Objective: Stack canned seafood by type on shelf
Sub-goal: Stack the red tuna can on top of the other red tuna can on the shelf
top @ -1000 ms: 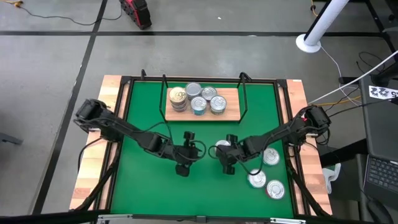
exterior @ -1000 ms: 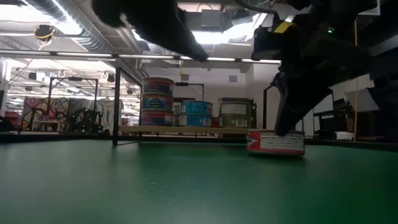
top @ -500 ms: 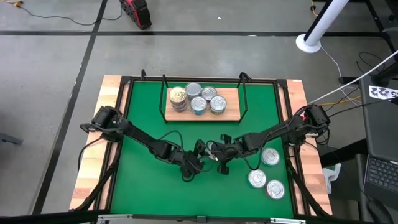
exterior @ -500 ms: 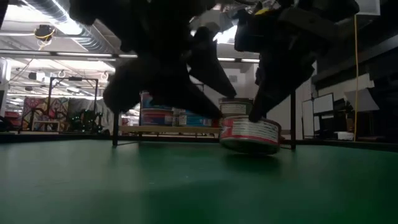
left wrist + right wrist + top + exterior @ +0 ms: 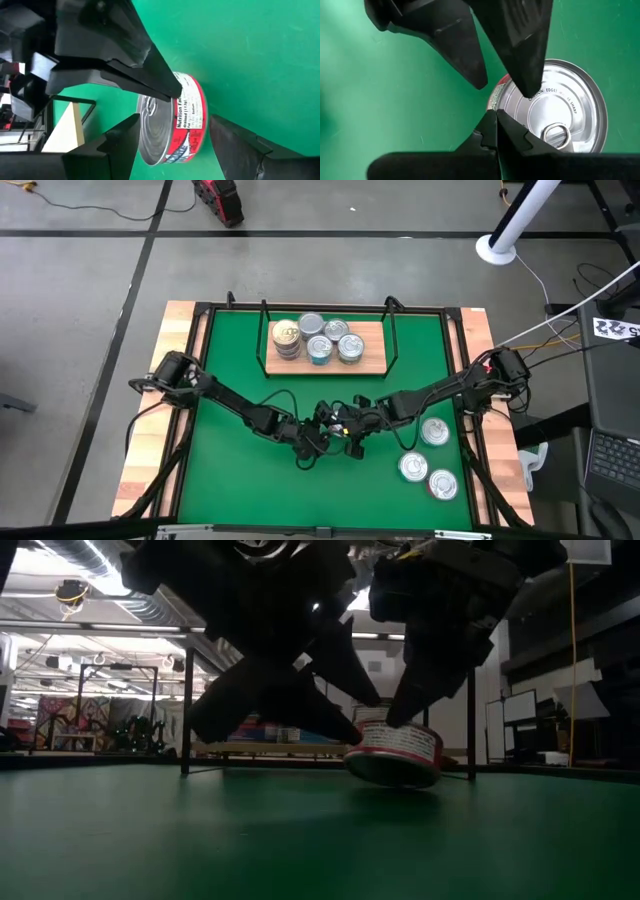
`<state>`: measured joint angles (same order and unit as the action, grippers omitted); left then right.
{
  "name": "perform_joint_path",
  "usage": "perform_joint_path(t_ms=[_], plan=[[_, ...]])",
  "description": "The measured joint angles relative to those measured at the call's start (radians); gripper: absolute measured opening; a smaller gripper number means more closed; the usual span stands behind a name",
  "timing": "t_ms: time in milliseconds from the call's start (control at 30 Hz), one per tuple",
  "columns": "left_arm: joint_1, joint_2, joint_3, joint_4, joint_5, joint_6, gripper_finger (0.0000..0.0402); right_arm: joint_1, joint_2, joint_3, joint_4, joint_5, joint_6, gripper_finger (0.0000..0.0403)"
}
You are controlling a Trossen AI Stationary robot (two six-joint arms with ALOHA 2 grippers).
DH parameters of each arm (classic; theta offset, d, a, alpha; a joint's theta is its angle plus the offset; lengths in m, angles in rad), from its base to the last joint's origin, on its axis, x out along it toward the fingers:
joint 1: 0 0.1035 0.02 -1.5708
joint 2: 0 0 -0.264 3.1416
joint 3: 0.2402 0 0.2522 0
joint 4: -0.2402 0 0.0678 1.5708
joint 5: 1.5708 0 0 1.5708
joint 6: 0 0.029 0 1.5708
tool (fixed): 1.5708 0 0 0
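Both pincers crowd the red tin (image 5: 393, 750) mid-mat; green mat (image 5: 230, 390) around lies open.

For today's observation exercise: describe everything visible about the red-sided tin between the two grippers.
The short round red-sided tin with a silvery ring-pull lid is held mid-mat just above the green mat, tilted, one edge lifted in the low view. Its label shows white nutrition print. The right gripper pinches its rim; the left gripper straddles it, open, fingers apart from its sides.
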<state>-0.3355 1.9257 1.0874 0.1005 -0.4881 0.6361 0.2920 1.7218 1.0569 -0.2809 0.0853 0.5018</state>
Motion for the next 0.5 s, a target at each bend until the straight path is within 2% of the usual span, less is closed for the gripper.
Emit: perform_joint_path(t_ms=[500], plan=[[0.008,0.032,0.0,0.023,0.001,0.025,0.0233,0.0,0.0,0.0,-0.004,0.0,0.021,0.0]])
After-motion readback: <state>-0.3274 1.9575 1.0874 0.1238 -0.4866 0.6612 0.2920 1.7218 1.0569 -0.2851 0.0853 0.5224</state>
